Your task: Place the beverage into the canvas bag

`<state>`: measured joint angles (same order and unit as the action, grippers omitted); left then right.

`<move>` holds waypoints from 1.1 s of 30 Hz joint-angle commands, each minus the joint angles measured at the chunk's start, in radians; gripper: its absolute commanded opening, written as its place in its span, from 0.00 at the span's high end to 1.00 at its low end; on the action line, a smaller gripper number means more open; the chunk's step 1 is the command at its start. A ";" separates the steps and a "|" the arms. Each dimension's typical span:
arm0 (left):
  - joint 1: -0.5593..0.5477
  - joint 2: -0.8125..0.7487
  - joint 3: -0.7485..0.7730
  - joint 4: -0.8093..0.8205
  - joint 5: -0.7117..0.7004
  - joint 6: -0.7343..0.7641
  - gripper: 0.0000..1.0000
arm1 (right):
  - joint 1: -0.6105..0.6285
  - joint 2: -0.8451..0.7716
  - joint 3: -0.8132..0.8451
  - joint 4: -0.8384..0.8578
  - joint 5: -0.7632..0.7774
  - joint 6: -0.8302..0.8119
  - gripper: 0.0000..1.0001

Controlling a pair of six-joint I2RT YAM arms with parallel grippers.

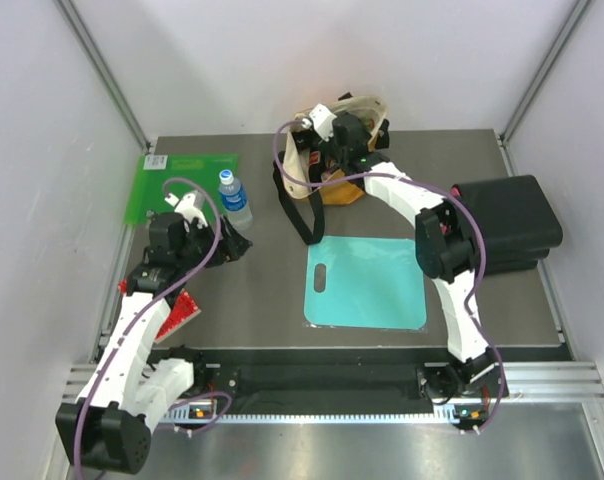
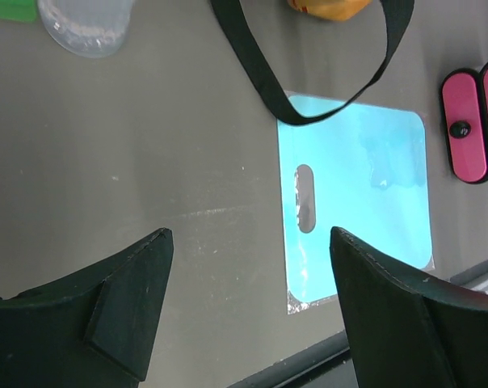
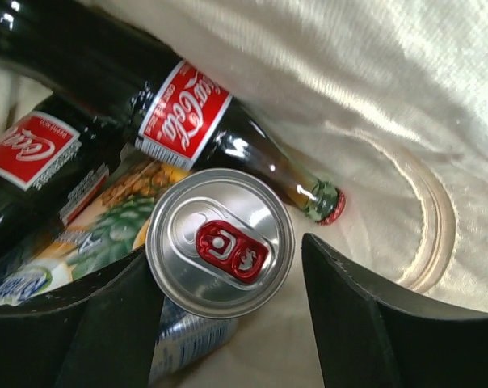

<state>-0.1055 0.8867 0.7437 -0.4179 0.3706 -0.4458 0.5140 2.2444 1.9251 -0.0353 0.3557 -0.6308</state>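
Looking from above, the canvas bag point(image 1: 344, 190) stands at the desk's point(image 1: 252, 290) far side. At the left wrist, the left gripper point(image 2: 250, 233) gapes wide, empty. At the right wrist, the right gripper point(image 3: 226, 252) is parted around a can point(image 3: 220, 214) inside the bag, beside cola bottles point(image 3: 187, 113); one finger point(image 3: 107, 323) touches it, so pulling out might drag it up.

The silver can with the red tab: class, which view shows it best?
Right wrist: the can shows its lid, inside the canvas bag, between the fingers of the right gripper. Top external hides it in the bag; left wrist misses it.
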 commanded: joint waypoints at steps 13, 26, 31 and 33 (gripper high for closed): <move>-0.002 -0.101 0.023 0.028 -0.087 0.012 0.14 | 0.043 -0.232 0.005 -0.179 0.002 0.134 0.22; -0.002 -0.115 0.114 -0.055 -0.205 -0.077 0.15 | 0.101 -0.494 -0.110 -0.426 -0.060 0.520 0.25; -0.002 -0.100 0.200 -0.094 -0.311 -0.061 0.15 | 0.142 -0.773 -0.430 -0.332 -0.300 0.787 0.25; -0.002 -0.083 0.226 -0.094 -0.334 -0.057 0.16 | 0.171 -0.898 -0.584 -0.266 -0.322 0.841 0.25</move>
<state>-0.1055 0.7883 0.8875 -0.5079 0.1169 -0.5003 0.6327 1.5490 1.5295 -0.3805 0.1894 -0.0040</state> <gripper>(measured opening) 0.848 0.749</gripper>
